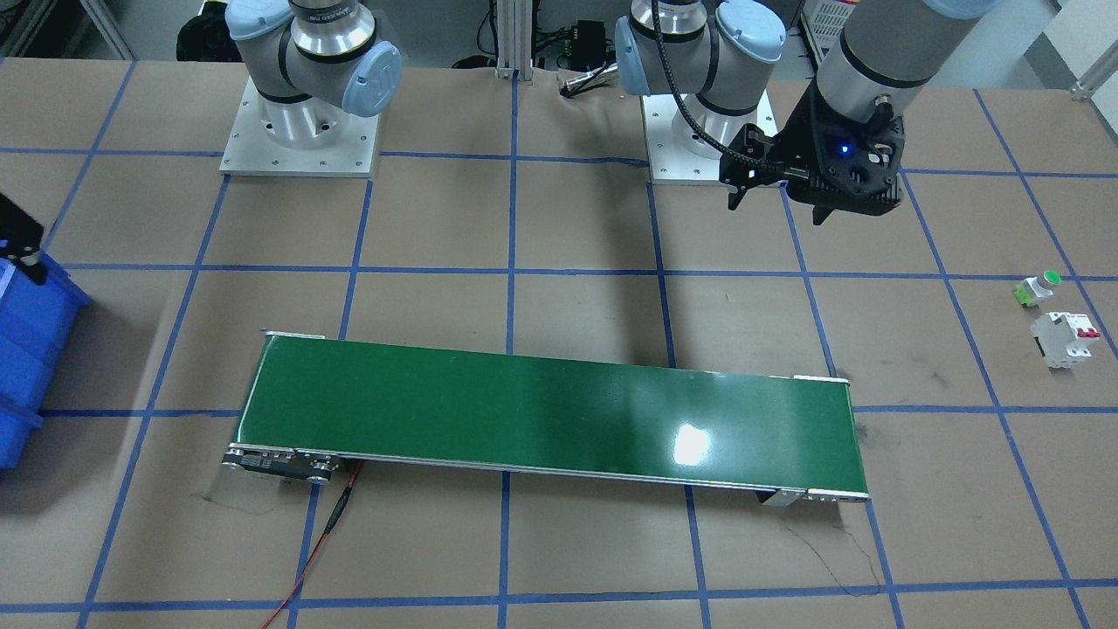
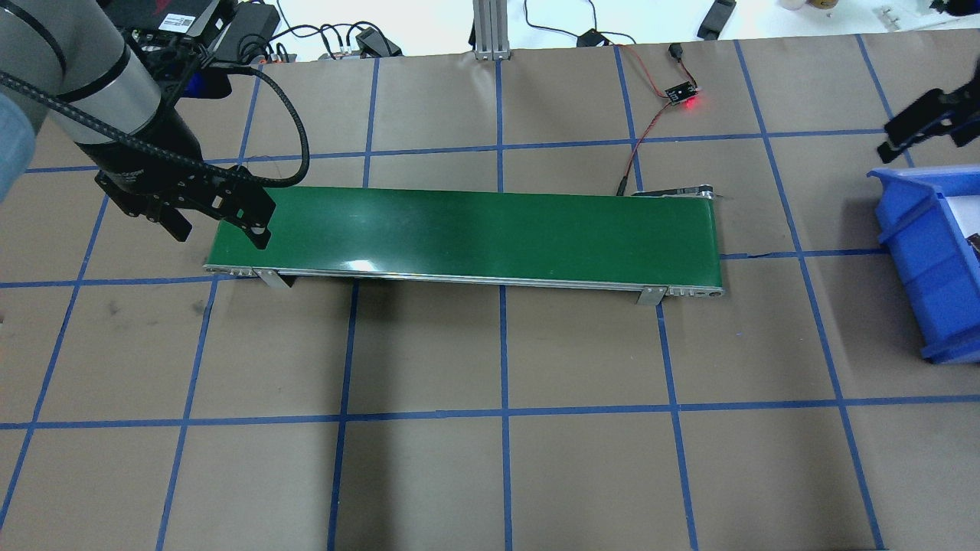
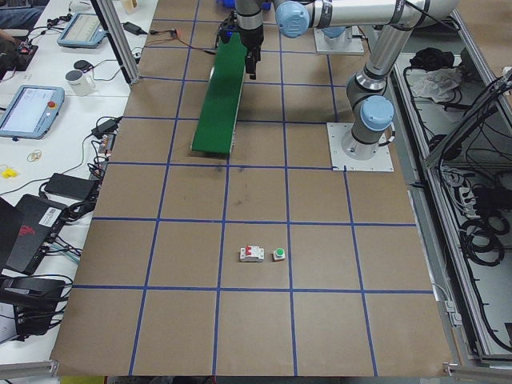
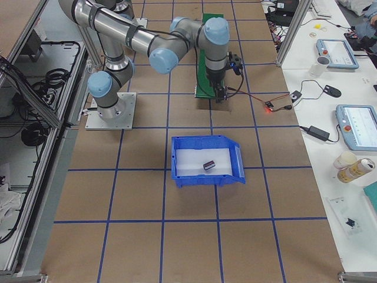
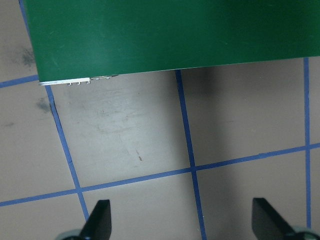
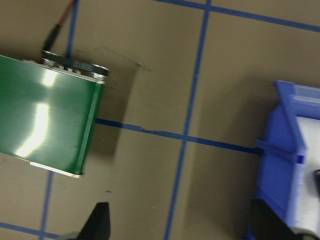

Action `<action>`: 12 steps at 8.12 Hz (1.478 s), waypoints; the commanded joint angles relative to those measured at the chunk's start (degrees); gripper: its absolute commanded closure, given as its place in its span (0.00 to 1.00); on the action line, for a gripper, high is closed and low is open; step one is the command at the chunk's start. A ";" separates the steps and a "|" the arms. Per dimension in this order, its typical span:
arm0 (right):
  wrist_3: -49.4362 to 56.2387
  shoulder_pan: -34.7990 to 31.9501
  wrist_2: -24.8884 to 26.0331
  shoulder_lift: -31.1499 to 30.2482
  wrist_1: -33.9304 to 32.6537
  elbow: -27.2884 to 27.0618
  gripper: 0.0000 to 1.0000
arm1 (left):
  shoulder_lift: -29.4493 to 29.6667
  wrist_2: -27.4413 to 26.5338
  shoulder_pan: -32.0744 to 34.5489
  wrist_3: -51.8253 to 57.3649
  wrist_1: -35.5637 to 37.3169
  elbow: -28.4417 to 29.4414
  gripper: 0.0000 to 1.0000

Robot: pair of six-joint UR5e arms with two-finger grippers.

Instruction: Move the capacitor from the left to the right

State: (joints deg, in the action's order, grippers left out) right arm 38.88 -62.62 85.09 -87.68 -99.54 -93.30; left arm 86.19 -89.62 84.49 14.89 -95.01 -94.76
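The capacitor, a small dark cylinder, lies on the white floor of the blue bin at the robot's right end of the table. Its dark edge also shows at the frame border of the overhead view. My left gripper is open and empty above bare table on my side of the green conveyor belt, near its left end. It also shows in the front view and in its wrist view. My right gripper is open and empty just beyond the bin's far corner; in its wrist view it is between belt end and bin.
A white circuit breaker with a red switch and a white push-button with a green cap lie on the table at the robot's left. A red wire runs from the belt's right end to a small lit board.
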 commanded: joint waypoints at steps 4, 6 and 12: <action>-44.45 -33.86 3.86 -1.44 2.78 0.49 0.00 | 0.12 -1.52 -0.12 0.14 0.00 0.02 0.00; -45.11 -34.15 4.12 -1.18 2.43 0.40 0.00 | 0.12 -1.44 -0.12 0.14 0.09 0.02 0.00; -44.59 -34.24 3.59 -1.18 2.25 -0.30 0.00 | 0.03 -1.35 -0.12 0.40 1.06 0.02 0.00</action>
State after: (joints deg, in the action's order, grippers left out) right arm -5.75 -96.85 88.55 -88.86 -97.29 -93.49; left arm 86.27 -90.97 84.38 15.20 -94.01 -94.75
